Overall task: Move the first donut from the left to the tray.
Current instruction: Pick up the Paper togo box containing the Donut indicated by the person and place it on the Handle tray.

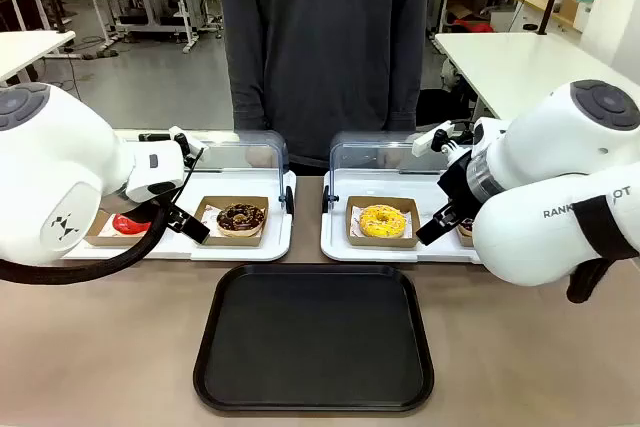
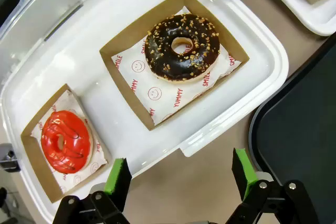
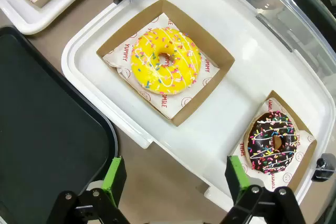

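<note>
- Donut status: red-glazed donut sits in its brown cardboard holder at the end of the left white platter, beside the chocolate donut. Not lifted.
- Black tray: bare, on the table just in front of both platters, on the robot's side.
- Left gripper: fingers spread wide, nothing between them. It hovers over the platter's near edge with the red donut off to one side, no contact.
- Right gripper: fingers likewise apart and empty, above the right platter's edge near the yellow donut.
- Progress, as judged: nothing done. Approach, grasp, carry and set-down all remain.
</note>
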You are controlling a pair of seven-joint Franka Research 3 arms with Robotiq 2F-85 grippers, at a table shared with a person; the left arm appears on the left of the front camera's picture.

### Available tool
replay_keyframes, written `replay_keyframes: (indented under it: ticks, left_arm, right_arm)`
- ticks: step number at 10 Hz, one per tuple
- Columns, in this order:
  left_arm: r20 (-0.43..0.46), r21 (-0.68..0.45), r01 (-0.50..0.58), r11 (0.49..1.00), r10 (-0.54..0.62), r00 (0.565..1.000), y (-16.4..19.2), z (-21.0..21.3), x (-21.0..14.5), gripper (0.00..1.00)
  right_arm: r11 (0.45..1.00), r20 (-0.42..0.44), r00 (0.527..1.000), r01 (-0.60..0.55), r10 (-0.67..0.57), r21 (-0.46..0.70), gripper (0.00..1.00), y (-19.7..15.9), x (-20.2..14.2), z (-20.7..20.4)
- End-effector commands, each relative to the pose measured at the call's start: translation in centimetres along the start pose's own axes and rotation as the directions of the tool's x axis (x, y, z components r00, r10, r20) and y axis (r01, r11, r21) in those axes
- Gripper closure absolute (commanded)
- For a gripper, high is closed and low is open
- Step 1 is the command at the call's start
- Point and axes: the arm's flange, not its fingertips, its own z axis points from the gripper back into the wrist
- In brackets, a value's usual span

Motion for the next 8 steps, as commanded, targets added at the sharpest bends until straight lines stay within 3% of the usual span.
replay_keyframes:
  ticks: [1, 8]
  left_arm:
    - [0.000, 0.000, 0.000, 1.000, 0.000, 1.000, -0.01, 0.01, 0.01, 0.00]
    - [0.000, 0.000, 0.000, 1.000, 0.000, 1.000, -0.01, 0.01, 0.01, 0.00]
  right_arm:
    - [1.000, 0.000, 1.000, 0.000, 0.000, 0.000, 0.00, 0.00, 0.00, 0.00]
    - [1.000, 0.000, 1.000, 0.000, 0.000, 0.000, 0.00, 0.00, 0.00, 0.00]
